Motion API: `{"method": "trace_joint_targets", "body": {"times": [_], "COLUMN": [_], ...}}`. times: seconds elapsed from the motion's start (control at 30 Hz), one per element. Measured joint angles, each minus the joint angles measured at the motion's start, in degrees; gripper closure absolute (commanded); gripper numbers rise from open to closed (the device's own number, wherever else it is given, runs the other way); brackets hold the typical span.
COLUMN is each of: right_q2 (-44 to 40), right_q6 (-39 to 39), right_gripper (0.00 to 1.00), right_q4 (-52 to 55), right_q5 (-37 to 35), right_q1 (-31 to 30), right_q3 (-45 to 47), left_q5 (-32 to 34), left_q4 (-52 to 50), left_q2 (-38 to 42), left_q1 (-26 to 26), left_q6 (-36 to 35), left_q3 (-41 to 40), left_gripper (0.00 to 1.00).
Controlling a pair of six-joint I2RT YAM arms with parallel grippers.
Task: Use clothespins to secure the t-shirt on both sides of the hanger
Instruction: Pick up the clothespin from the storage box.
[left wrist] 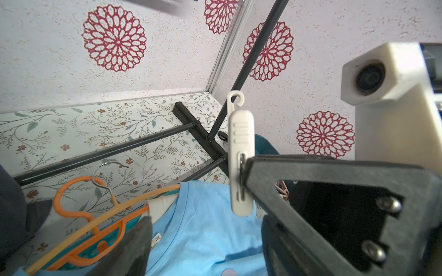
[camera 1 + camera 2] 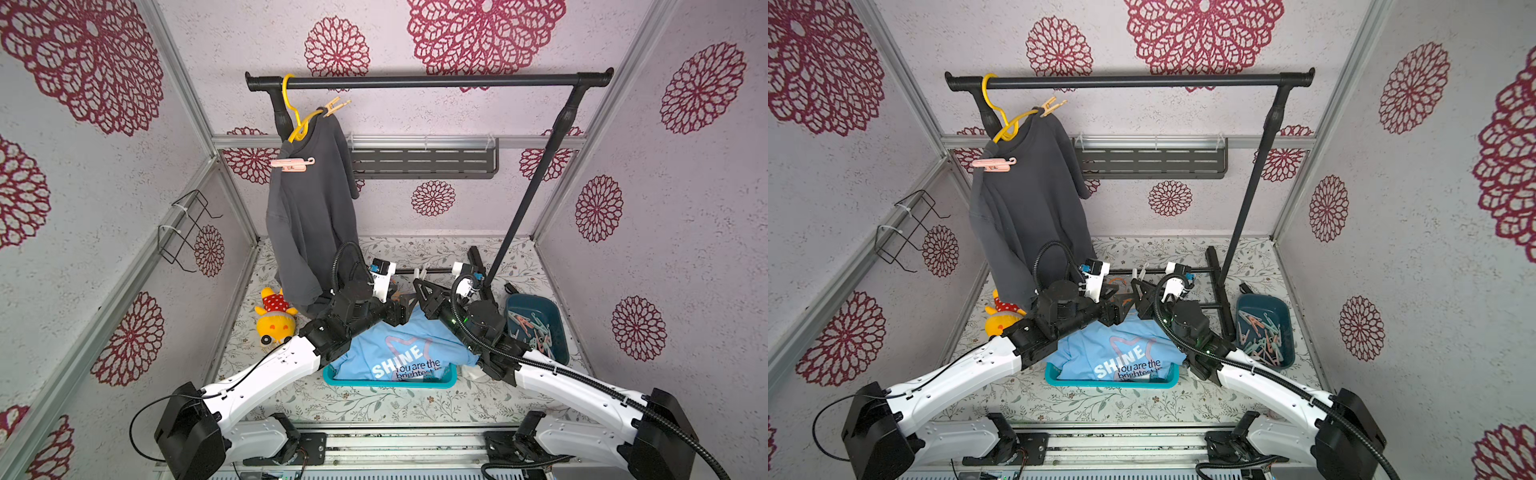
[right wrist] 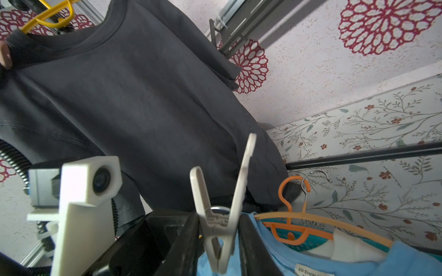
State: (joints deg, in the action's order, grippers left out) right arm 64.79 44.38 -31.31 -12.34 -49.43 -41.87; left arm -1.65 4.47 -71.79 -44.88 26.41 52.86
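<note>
White clothespin [image 3: 221, 216] gripped in right jaws, left jaws wide and empty — it should be taken by its tails, squeezed open, then seated over t-shirt [image 1: 203, 227] and hanger [image 1: 162, 191].

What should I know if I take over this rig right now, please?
Right gripper: shut on a white clothespin, above the blue t-shirt.
Left gripper: open, apparently empty, beside it.
Done: grey t-shirt hangs on the yellow hanger, pink clothespin on one shoulder, peach clothespin on the other.
Left: the blue t-shirt lies in the teal basket with a hanger in its collar and no pins visible; it probably needs both. Spare clothespins sit in the dark bin.
</note>
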Motion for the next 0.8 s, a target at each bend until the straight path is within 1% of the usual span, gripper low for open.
{"method": "trace_joint_targets", "body": {"times": [0.23,0.37,0.57,0.8], "right_q2": [0.0,0.0,-0.7,-1.2], "right_q6": [0.3,1.2,3.1,5.3], "right_gripper": [0.70,0.69,0.69,0.69], "right_q4": [-1.2,-1.2,-1.1,-1.2], "right_q5": [0.1,0.1,0.5,1.7], "right_q1": [-0.3,-0.3,-0.4,-0.4], "right_q3": [0.0,0.0,0.2,0.2], "left_q5": [1.7,1.9,-0.5,-1.5], "left_q4": [3.5,7.2,12.4,14.6], "left_q2": [0.0,0.0,0.0,0.0], "left_q1": [-0.6,-0.6,-0.6,-0.7], "left_q6": [1.2,0.9,-1.6,-3.8], "left_q3": [-1.8,-2.8,-4.5,-4.9], "left_gripper": [0.40,0.40,0.41,0.47]}}
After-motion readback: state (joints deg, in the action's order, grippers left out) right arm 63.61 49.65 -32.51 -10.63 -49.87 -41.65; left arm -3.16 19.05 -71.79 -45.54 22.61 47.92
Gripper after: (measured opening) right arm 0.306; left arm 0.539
